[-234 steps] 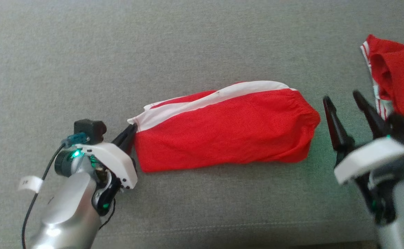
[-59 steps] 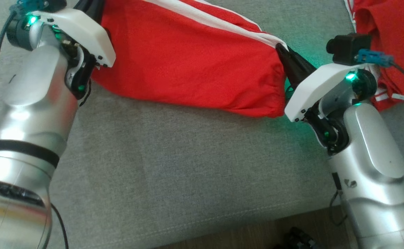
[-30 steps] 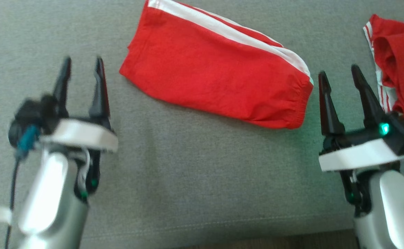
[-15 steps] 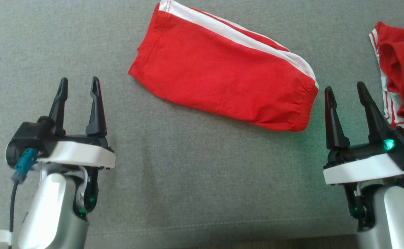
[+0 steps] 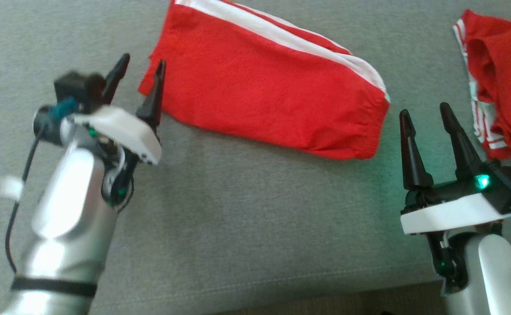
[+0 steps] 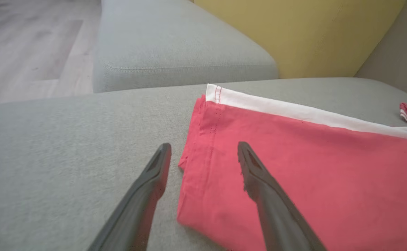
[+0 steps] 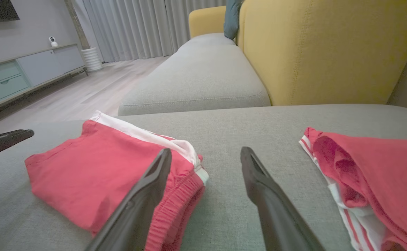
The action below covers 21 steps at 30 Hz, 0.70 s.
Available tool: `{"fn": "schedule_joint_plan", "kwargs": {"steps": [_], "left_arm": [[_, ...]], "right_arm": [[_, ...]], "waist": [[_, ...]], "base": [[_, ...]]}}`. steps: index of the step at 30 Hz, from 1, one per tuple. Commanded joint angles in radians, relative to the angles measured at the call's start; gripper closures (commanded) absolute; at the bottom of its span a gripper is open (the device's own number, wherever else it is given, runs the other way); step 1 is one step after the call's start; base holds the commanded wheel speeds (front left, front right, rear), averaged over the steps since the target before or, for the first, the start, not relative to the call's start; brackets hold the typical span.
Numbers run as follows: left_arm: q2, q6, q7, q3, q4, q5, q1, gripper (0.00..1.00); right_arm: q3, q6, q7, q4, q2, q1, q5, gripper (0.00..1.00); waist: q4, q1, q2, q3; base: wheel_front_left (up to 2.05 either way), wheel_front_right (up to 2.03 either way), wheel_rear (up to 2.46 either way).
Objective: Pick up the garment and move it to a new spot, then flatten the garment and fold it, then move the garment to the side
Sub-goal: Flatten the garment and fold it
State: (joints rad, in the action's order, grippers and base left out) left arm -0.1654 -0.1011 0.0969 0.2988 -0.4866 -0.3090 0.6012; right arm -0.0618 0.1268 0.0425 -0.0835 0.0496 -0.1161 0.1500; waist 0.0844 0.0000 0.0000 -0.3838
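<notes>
Garment (image 5: 264, 96) red, white stripe; cable tag (image 5: 5, 188) too blurred to read.

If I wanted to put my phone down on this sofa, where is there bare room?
The widest bare patch of grey cushion lies on the near side of the folded red shorts, between the two arms. More lies left of the left hand. It is crowded between the shorts and the crumpled red garment, where the right hand points.

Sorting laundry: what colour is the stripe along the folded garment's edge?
White stripe on red garment; clearest in left wrist view.
</notes>
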Motion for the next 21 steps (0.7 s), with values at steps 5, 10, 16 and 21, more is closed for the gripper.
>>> {"fn": "schedule_joint_plan", "kwargs": {"steps": [5, 10, 16, 21], "left_arm": [[-0.054, -0.022, -0.098, 0.011, -0.179, -0.029, 0.15, 0.0], [-0.079, -0.027, -0.164, 0.06, -0.327, -0.022, 0.239, 0.0], [-0.078, -0.029, -0.245, 0.111, -0.432, -0.022, 0.297, 0.0], [-0.082, -0.029, -0.265, 0.175, -0.477, -0.018, 0.335, 1.0]], "right_arm": [[-0.028, 0.004, 0.005, -0.017, 0.001, -0.023, 0.025, 0.0], [-0.025, 0.004, 0.011, -0.011, 0.001, -0.017, 0.039, 0.0], [-0.025, 0.004, 0.008, -0.008, 0.001, -0.016, 0.052, 0.0], [-0.029, 0.004, -0.001, -0.008, 0.001, -0.02, 0.06, 0.0]], "waist": [[0.064, 0.0, 0.0, -0.021], [0.083, 0.0, 0.0, -0.028], [0.084, 0.0, 0.0, -0.028], [0.081, 0.0, 0.0, -0.029]], "base": [[0.0, 0.0, 0.0], [0.0, 0.0, 0.0], [0.0, 0.0, 0.0], [0.0, 0.0, 0.0]]}}
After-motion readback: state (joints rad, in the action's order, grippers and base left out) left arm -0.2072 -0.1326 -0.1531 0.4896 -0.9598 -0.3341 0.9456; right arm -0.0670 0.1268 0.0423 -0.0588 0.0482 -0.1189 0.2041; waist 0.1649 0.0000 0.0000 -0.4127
